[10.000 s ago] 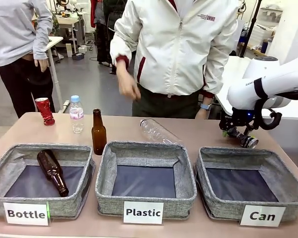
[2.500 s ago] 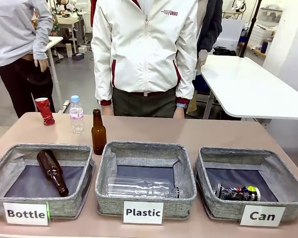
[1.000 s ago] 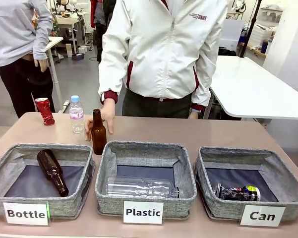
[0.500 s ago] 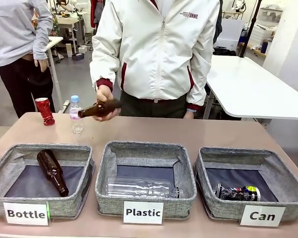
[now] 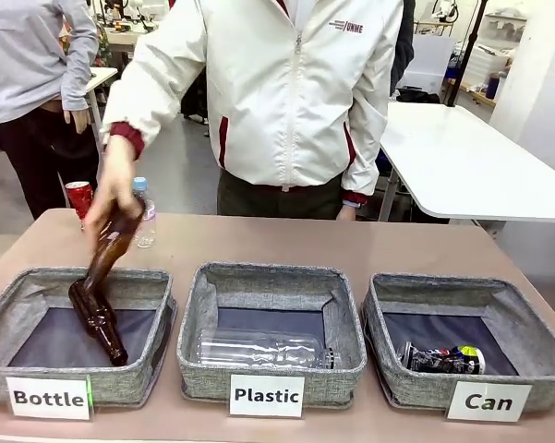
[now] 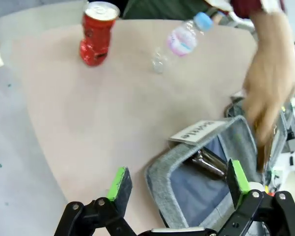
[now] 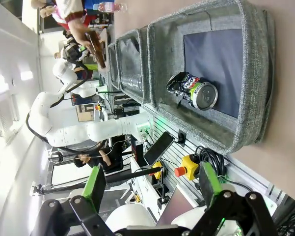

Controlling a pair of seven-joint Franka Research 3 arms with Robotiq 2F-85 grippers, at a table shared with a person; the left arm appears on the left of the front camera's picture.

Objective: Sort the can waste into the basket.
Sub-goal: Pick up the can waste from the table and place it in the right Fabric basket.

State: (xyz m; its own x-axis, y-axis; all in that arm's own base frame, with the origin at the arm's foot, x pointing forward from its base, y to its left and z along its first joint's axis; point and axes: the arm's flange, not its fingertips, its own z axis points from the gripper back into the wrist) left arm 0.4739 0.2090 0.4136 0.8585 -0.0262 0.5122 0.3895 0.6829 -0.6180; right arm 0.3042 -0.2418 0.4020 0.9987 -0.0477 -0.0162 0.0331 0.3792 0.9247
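The dark crushed metal can (image 5: 441, 359) lies on its side inside the grey cloth basket with the "Can" label (image 5: 416, 391), near its front wall. The red crushed metal can (image 5: 78, 198) stands on the table, far to the left of that basket and farther back. A small clear plastic bottle with a blue cap (image 5: 145, 218) stands just beside it. Two baskets left of the "Can" basket, a person's hand (image 5: 111, 196) holds a brown glass bottle (image 5: 108, 258) slanted down into the grey "Bottle" basket (image 5: 129, 383). The left gripper (image 6: 178, 179) and the right gripper (image 7: 152, 182) are both wide open and hold nothing.

Red can (image 5: 76, 193) partly behind person's hand (image 5: 109, 189), print on dark can (image 5: 440, 359) illegible
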